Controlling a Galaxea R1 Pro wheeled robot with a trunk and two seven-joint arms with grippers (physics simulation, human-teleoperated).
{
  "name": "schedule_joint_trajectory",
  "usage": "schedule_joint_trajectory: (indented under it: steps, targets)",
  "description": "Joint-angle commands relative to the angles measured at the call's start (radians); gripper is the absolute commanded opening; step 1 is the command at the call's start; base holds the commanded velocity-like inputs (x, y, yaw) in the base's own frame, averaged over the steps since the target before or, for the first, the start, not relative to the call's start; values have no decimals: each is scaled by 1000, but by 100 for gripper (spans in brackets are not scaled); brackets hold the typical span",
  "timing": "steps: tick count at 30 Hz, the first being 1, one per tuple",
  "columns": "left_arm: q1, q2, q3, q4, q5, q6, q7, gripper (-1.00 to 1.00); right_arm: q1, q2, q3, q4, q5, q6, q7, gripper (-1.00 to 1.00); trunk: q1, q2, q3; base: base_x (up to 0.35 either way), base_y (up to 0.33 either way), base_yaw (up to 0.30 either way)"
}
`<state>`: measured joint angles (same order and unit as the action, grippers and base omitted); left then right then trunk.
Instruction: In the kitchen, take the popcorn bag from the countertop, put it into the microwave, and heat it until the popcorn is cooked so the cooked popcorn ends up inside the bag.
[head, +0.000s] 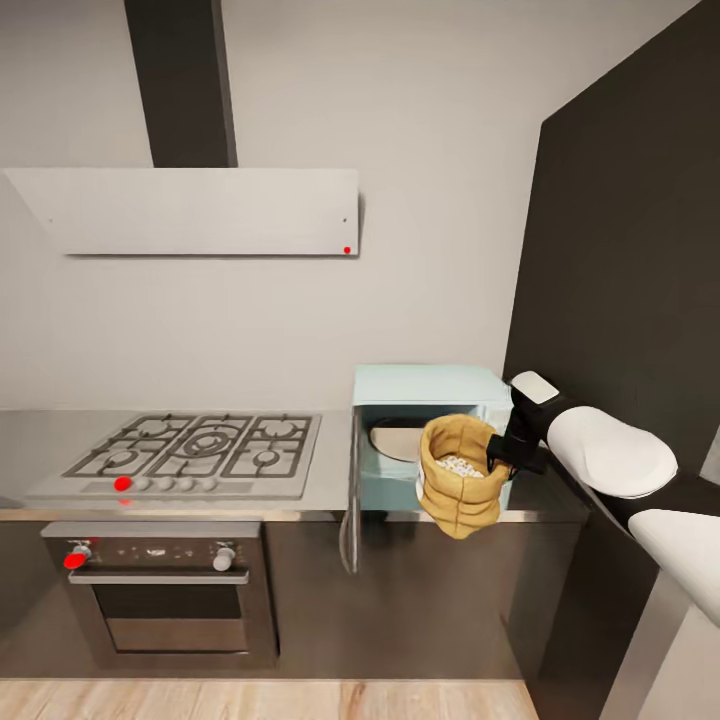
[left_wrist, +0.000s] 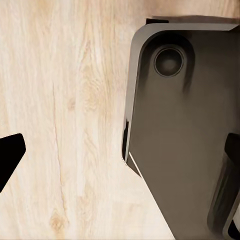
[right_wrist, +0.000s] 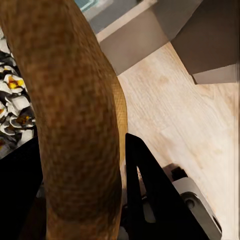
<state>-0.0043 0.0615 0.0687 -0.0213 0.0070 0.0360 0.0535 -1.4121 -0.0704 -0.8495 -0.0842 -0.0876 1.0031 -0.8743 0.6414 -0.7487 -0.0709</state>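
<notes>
The tan popcorn bag (head: 458, 485) hangs tilted in front of the pale blue microwave (head: 430, 384), low at the countertop's (head: 330, 480) front edge. White popcorn (head: 462, 465) fills its mouth. My right gripper (head: 503, 456) is shut on the bag's rolled rim at its right side. In the right wrist view the thick rim (right_wrist: 75, 115) runs between the black fingers (right_wrist: 150, 195), with popcorn (right_wrist: 12, 107) beside it. The microwave door (head: 349, 505) stands swung open to the left, and a round plate (head: 392, 440) shows inside. My left gripper (left_wrist: 120, 170) hangs open over the wooden floor.
A steel gas hob (head: 190, 452) lies left of the microwave, over a built-in oven (head: 165, 590). The white hood (head: 190, 210) hangs above. A tall dark cabinet (head: 620, 250) stands on the right. The robot's dark base (left_wrist: 185, 135) is under the left gripper.
</notes>
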Motion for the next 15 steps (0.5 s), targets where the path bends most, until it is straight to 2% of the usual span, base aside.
schedule_joint_trajectory:
  steps: [1, 4, 8, 15]
  targets:
    - [0, 0, 6, -2, 1, 4, 2, 100, -1, 0, 1, -1, -10, 3, -8, -100, 0, -1, -2, 0, -301, 0]
    - [0, 0, 6, -2, 1, 3, 2, 100, -1, 0, 2, 1, -9, 2, -8, -100, 0, -1, -2, 0, -260, 0]
    - [0, 0, 6, -2, 1, 2, 1, 100, -1, 0, 3, 19, -11, 2, -8, -100, 0, -1, -2, 0, -35, 51]
    - [0, -3, 6, -3, 1, 1, 2, 100, -1, 0, 3, 38, -11, 0, -8, -100, 0, -1, -5, 0, -2, 236]
